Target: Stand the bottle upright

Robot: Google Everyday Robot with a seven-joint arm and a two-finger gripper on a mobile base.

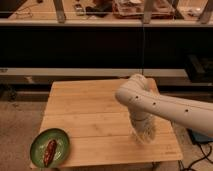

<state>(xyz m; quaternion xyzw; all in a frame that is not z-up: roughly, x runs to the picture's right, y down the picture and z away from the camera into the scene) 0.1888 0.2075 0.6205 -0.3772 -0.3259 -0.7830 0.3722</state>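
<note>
Jaws' spread cannot be told; the gripper [142,131] points down at the wooden table [90,115], right of the green plate [50,147].

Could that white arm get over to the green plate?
Probably yes: the tool hangs over the table, and nothing stands between it and the plate at the near left corner.

Pincer [143,134] over table [90,115] right, plate [61,143] front-left, middle free
</note>
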